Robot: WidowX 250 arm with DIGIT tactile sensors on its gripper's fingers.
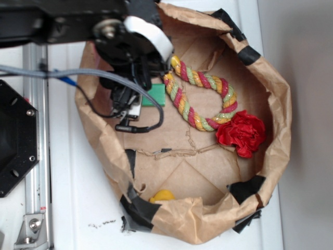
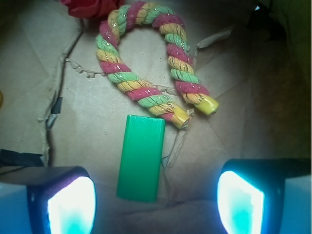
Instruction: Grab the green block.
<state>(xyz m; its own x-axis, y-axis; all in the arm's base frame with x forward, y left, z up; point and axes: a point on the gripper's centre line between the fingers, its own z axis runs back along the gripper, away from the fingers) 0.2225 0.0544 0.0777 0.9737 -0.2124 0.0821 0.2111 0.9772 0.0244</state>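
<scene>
- Crumpled brown paper bag (image 1: 276,104), walls rolled down into a rough basin, patched with black tape (image 1: 139,208) at rim and corners; sits on a white surface (image 1: 78,198).
- Bag floor is creased brown paper with a torn seam running across it.
- Inside the bag: flat solid-green rectangular block (image 2: 141,157), smooth faces, lying flat on the paper floor at the left-hand side of the bag in the exterior view, mostly hidden under the arm there (image 1: 154,97).
- Also inside: red, yellow and green twisted rope (image 2: 146,63) bent into a U, glossy strands, yellow capped ends; one rope end sits just beside the block's far corner, touching or nearly so, cannot tell which.
- Also inside: crumpled red ruffled fabric-like piece (image 1: 242,133) at the bend of the rope, against the bag wall.
- Small yellow rounded object (image 1: 163,196) near the taped lower rim, partly hidden by the bag wall.
- Black robot gripper (image 2: 156,200) hangs over the block; jaws spread wide, pads (image 2: 72,204) lit pale blue, not touching anything.
- In the wrist view the block lies between the two pads, nearer the left-hand one, long axis pointing away from the camera.
- Black arm with white band and grey cables (image 1: 62,73) enters over the bag's upper-left rim.
</scene>
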